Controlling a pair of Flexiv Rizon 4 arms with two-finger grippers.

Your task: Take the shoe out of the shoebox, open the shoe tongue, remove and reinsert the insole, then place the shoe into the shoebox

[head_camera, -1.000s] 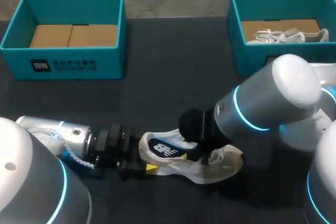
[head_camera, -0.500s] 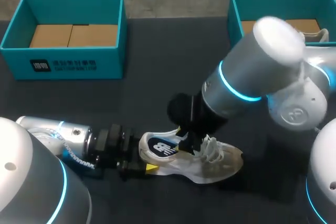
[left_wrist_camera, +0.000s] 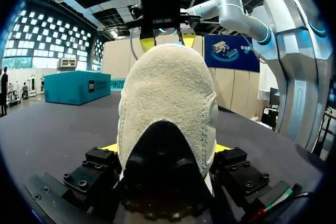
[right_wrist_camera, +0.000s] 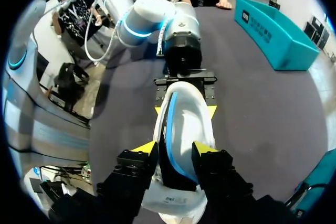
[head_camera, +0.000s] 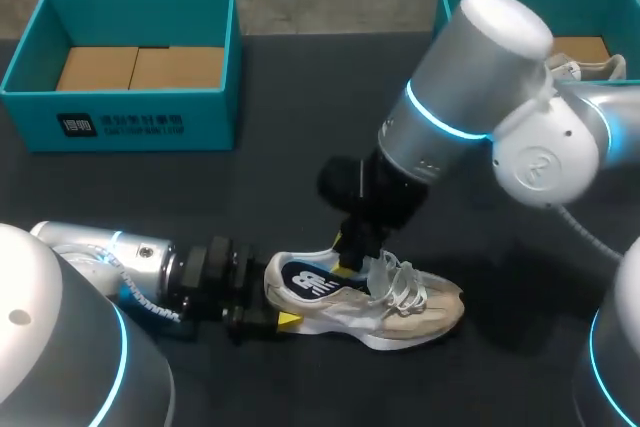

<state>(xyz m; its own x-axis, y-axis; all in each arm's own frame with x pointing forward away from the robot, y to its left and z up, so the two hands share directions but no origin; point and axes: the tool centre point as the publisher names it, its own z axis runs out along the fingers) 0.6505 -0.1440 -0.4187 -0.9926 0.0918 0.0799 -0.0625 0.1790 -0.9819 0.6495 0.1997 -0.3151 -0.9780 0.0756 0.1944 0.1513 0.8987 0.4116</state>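
Note:
A beige and white shoe [head_camera: 405,312] lies on the dark table near the front, toe to the right. My left gripper [head_camera: 272,315] is shut on its heel, which fills the space between the fingers [left_wrist_camera: 167,148]. My right gripper [head_camera: 350,255] comes down from above onto the shoe's mouth. In the right wrist view its yellow tips [right_wrist_camera: 175,149] stand close on either side of the dark insole; the white labelled tongue lies back between the fingers. The laces [head_camera: 400,287] stand up loosely beside it. The shoe [right_wrist_camera: 186,108] runs ahead to my left gripper [right_wrist_camera: 184,85].
A teal shoebox [head_camera: 120,117] with a brown cardboard floor stands at the back left. A second teal shoebox [head_camera: 450,97] at the back right holds another pale shoe [head_camera: 600,67], partly hidden by my right arm.
My right arm has risen and swung back and left, from the laces to the shoe's mouth, and its fingers have drawn closer. The tongue and laces now stand up. The left arm is still.

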